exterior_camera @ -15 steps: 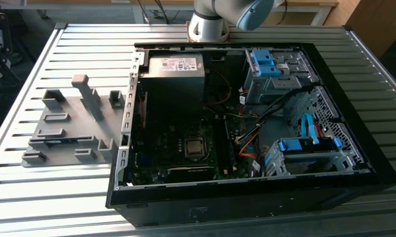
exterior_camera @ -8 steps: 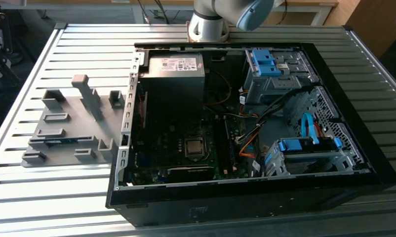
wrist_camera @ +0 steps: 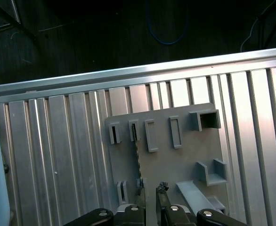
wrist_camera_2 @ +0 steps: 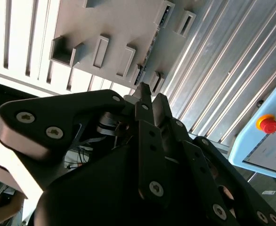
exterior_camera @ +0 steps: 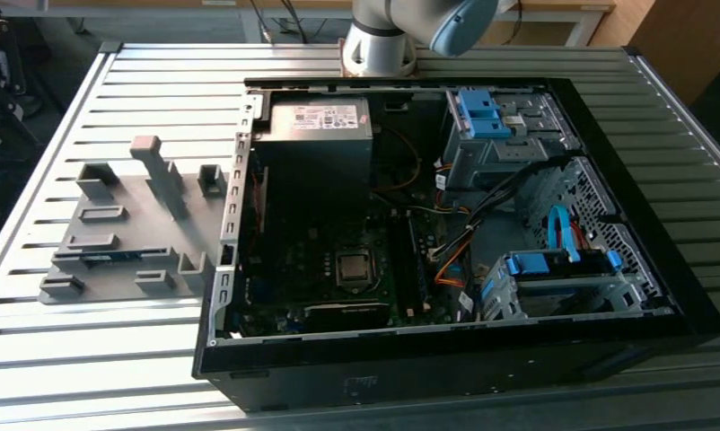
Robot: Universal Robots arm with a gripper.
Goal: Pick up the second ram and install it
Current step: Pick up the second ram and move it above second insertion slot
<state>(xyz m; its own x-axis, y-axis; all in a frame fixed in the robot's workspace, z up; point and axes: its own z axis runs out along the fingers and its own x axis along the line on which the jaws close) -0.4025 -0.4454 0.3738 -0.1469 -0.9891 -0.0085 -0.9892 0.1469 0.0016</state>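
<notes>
Claw [wrist_camera: 151,188]: fingers slightly parted, gripping nothing; poised over the grey holder [wrist_camera: 175,165].
Second ram [wrist_camera: 137,157]: on edge in a holder slot.
Holder: on the table [exterior_camera: 120,81], at the exterior view's left of the open computer case [exterior_camera: 456,368].

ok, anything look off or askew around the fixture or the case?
Nothing stands out. The second ram stands on edge in its slot of the grey fixture; the gripper hovers by it, open and empty. The PC case lies open on the table, nothing spilled or visibly damaged.
</notes>
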